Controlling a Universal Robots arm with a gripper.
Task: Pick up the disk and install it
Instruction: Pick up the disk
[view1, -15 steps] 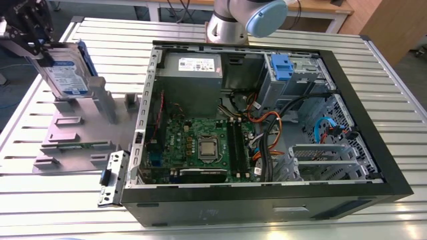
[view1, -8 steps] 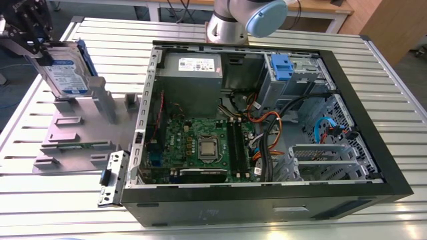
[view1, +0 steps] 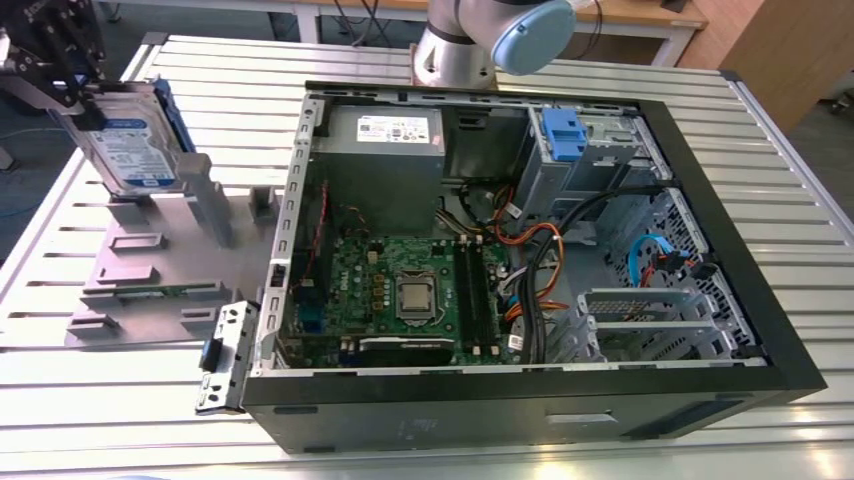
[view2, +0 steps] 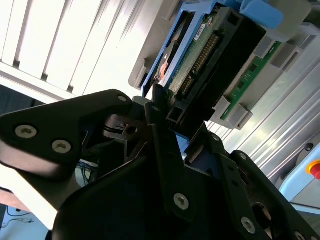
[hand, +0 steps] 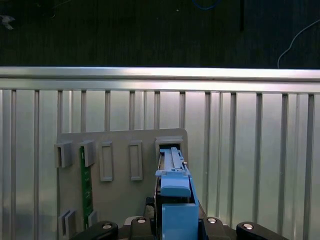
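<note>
**Disk pickup.** I have the tool (view1: 67, 85) clamped on the upper end of the disk (view1: 130, 142). The disk stands upright at the exterior view's far left, over the grey fixture plate (view1: 147, 270) on the slatted tabletop (view1: 134, 420). I cannot tell whether its lower edge is clear of its slot (hand: 170, 145). In the first wrist view the blue carrier frame (hand: 175, 200) appears edge-on in the tool, a grip I judge leaves the connector end (view2: 202, 55) free for insertion. The open computer case (view1: 534, 410) lies well apart toward the exterior view's right, its drive cage (view1: 601, 160) exposed from above.
</note>
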